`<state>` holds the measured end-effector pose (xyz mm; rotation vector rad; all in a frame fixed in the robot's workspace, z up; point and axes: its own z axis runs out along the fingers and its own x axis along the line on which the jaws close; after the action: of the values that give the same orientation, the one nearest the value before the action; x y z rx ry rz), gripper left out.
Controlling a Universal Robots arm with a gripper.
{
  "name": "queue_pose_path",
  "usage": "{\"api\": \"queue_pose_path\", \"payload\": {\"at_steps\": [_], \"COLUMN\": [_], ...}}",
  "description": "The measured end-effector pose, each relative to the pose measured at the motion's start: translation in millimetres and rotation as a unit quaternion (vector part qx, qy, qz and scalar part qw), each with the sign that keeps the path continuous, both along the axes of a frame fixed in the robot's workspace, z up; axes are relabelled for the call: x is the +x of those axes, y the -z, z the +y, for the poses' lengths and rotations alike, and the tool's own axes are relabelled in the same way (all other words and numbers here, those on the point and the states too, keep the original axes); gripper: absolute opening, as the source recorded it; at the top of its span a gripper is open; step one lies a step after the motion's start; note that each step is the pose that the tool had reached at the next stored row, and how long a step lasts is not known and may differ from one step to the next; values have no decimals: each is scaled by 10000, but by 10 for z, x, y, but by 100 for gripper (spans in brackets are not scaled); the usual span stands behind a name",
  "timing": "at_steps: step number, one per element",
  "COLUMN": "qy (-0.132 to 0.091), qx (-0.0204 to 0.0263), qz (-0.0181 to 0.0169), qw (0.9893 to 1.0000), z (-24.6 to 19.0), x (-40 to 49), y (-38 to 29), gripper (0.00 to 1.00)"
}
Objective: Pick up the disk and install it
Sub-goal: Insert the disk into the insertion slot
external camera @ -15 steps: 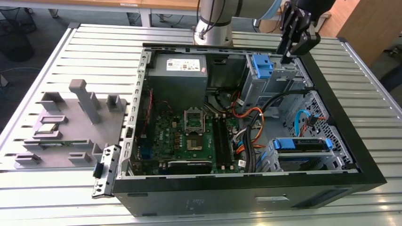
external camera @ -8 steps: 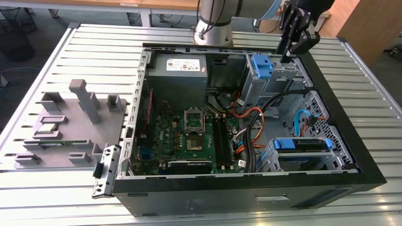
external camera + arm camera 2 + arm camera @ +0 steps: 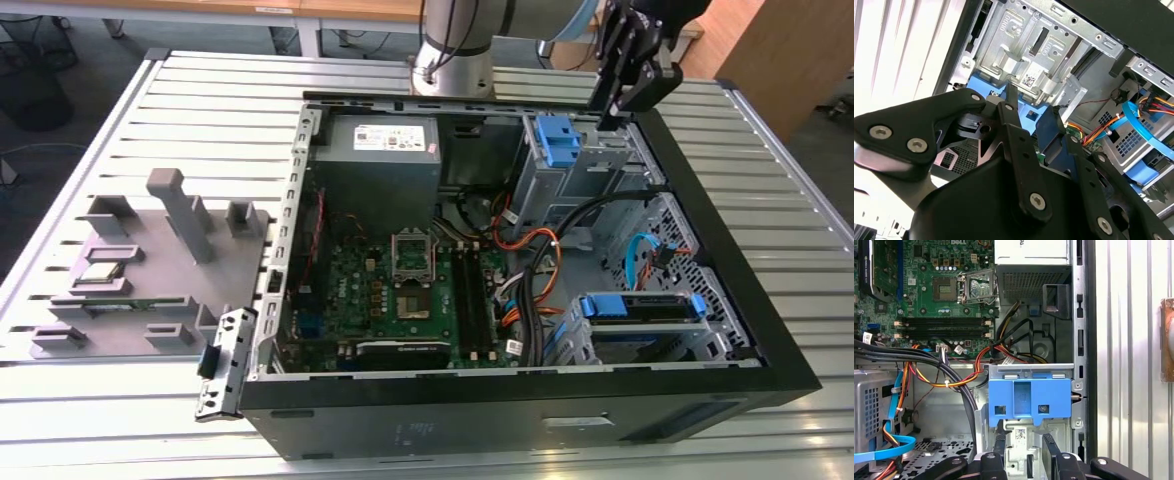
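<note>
1. The disk [image 3: 641,306] lies inside the case [image 3: 534,415], by its near corner at the exterior view's right.
2. The gripper [image 3: 1023,436], fingers [image 3: 999,440] spread and empty, hovers at a blue bracket [image 3: 1029,399].
3. Cables [image 3: 627,262] beside the disk could snag a finger, I think.

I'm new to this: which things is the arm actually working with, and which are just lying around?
In use: open claw; blue-bracketed disk by the near corner; computer case.
Lying about: grey parts tray beside the case; chip on it; power supply; motherboard.
</note>
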<state>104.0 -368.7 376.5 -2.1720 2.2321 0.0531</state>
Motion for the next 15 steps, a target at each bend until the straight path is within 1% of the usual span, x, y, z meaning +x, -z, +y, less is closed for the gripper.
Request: {"api": "queue_pose_path", "payload": {"at_steps": [10, 15], "qy": [0, 0], "qx": [-1, -2], "qz": [0, 0], "qw": [10000, 10000], "z": [0, -24], "x": [0, 1], "y": [-25, -26], "gripper": [42, 42]}}
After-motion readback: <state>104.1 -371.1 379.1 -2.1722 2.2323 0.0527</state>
